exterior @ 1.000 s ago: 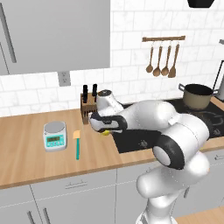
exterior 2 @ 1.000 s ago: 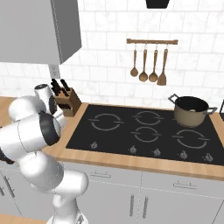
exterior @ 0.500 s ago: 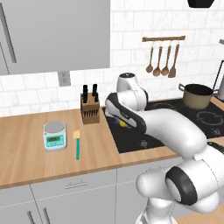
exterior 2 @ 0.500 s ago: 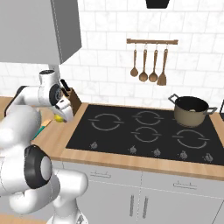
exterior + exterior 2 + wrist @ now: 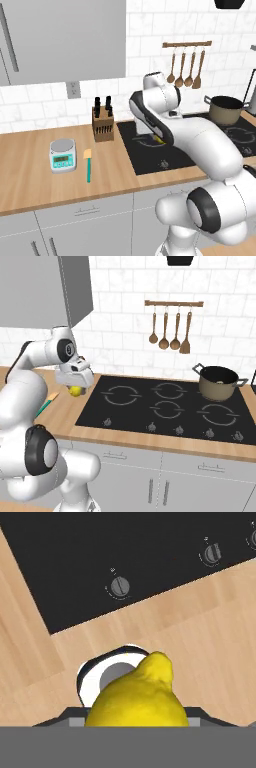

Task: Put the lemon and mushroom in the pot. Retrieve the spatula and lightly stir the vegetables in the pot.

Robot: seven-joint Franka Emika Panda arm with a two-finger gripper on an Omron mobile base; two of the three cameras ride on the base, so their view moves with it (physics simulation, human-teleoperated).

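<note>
One lemon [image 5: 75, 391] pinched in gripper [image 5: 75, 389], held above surface [image 5: 65, 416] at hob's left edge. Pot [image 5: 217, 382] on far-right rear burner, well apart. Spatula [image 5: 88, 164] flat on surface beside scale [image 5: 63, 155].

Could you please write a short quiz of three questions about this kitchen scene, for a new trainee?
1. True or false: the gripper holds the lemon in the air, above the left edge of the stove.
2. Where does the pot stand? A) on the wooden counter B) on the far right burner C) in a cupboard
3. What lies on the counter between the kitchen scale and the stove?

Key:
1. True
2. B
3. The spatula, with its teal handle towards the counter's front edge.
</note>
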